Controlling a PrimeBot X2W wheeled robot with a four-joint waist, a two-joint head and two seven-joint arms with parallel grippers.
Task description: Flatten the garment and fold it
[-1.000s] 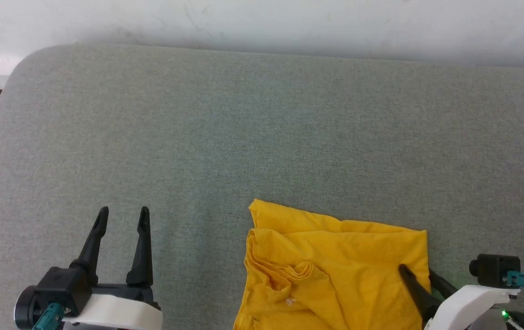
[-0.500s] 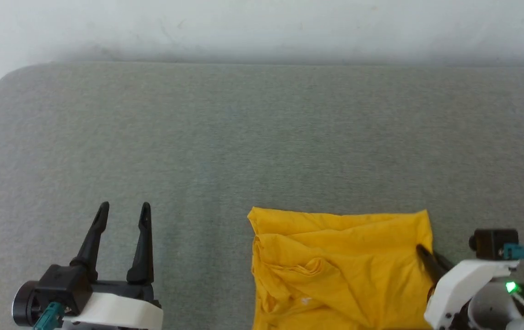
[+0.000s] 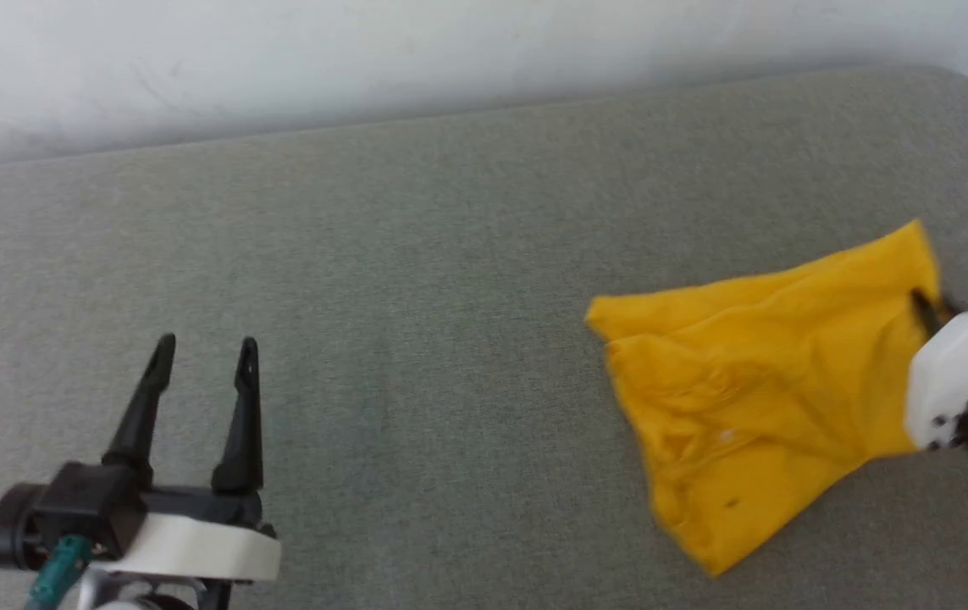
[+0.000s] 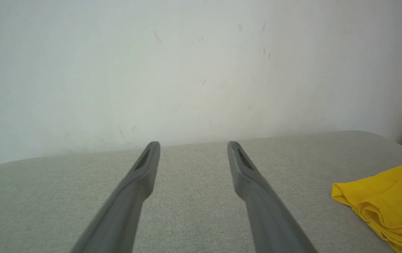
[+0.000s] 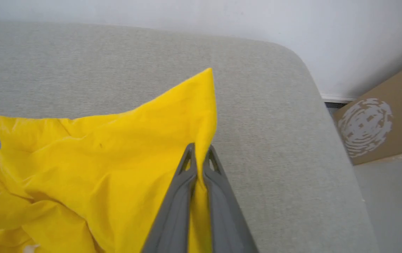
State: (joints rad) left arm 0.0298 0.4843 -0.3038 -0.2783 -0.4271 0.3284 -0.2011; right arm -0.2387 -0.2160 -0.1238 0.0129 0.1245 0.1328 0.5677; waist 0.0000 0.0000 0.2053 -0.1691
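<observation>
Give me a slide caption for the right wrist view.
Right gripper pinching the yellow T-shirt by its edge, grey cushion beneath.

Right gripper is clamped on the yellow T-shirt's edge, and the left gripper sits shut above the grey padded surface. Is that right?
No: the left gripper is open, jaws spread with nothing between them, as the left wrist view shows. The right gripper is indeed clamped on the yellow T-shirt's edge, above the grey padded surface.

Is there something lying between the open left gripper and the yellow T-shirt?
Nothing visible does. Just the grey padded surface lies between the left gripper and the garment. The right gripper is shut on the garment's edge.
</observation>
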